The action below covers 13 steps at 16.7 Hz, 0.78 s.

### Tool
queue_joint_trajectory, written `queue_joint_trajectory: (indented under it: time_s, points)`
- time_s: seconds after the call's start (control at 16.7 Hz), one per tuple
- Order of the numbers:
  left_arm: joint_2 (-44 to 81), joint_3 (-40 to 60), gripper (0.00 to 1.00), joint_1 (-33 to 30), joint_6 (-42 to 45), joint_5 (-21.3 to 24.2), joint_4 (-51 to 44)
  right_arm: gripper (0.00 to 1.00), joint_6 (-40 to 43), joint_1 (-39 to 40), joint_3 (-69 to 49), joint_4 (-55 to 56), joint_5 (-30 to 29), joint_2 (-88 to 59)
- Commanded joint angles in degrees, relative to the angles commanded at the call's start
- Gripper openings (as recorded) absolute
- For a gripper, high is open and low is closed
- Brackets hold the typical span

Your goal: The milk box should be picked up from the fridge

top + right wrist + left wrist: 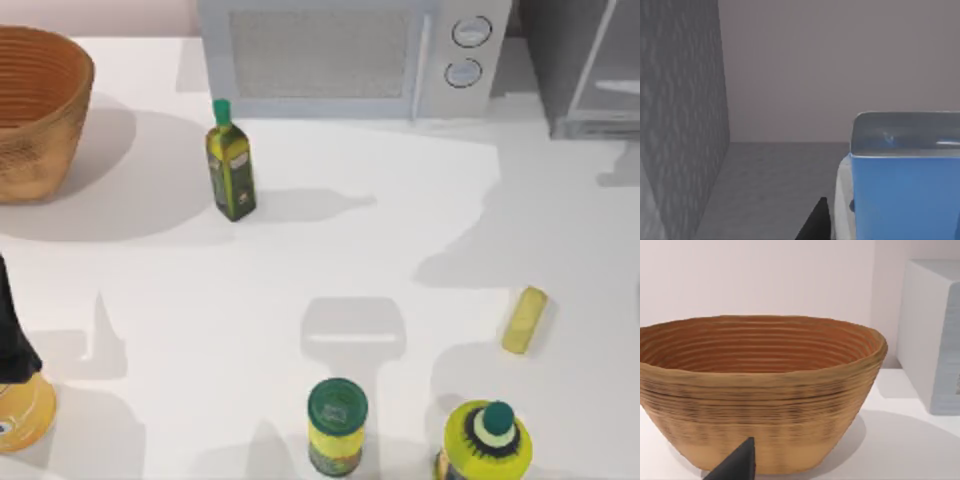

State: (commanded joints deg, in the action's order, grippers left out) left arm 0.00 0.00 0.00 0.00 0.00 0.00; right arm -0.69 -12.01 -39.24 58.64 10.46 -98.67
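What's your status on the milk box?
Right pincer finger inside fridge, beside milk box. Not yet lifted. Left arm parked facing basket.

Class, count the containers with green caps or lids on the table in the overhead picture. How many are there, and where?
3. A tall bottle stands in front of the microwave; a jar and a yellow bottle stand at the near edge. Others may be hidden.

woven ribbed basket [760, 390], smooth blue milk box [905, 195], matt grey speckled fridge [680, 110] wall
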Motion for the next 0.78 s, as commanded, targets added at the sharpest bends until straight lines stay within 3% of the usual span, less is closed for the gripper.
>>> queue_joint_trajectory:
  time_s: [0.78]
  points:
    - [0.0, 0.0, 1.0, 0.0, 0.0, 0.0, 0.0, 0.0, 0.5, 8.9, 29.0, -43.6, -7.8, 77.5]
